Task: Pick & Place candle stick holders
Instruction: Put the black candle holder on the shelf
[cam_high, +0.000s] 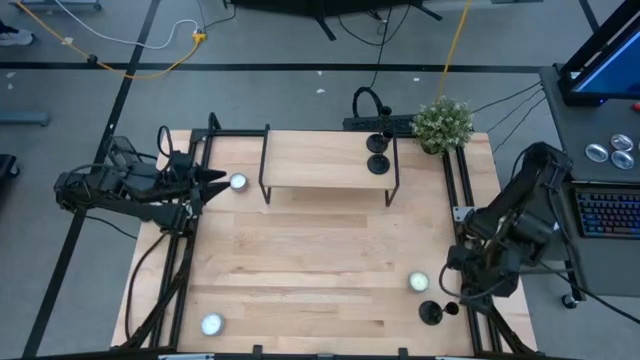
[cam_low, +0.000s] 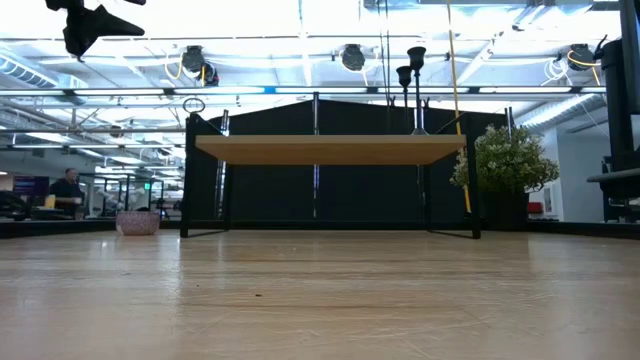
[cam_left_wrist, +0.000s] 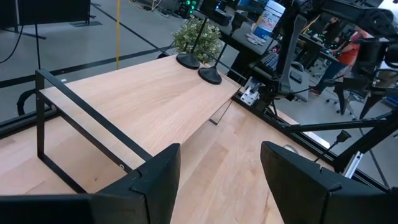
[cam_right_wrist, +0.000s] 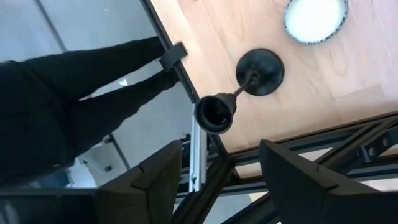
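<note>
Right pincer (cam_right_wrist: 221, 180): fingers apart, holding nothing, at the lower right of the high view.
Nearest holder (cam_right_wrist: 249, 81): just past the right pincer's tips, standing upright on the desk (cam_high: 320, 260) by its right edge, at the lower right of the high view.
Long axis: its thin stem points straight up, cup on top, round base flat.
Other 2 holders (cam_high: 378, 155): upright on the raised shelf (cam_high: 320, 160), upper middle.
Left pincer (cam_left_wrist: 217, 180): fingers apart, empty, waiting at the left, well apart.
Nearer arm: the right 1.
Next move, I think: go down around the stem.
</note>
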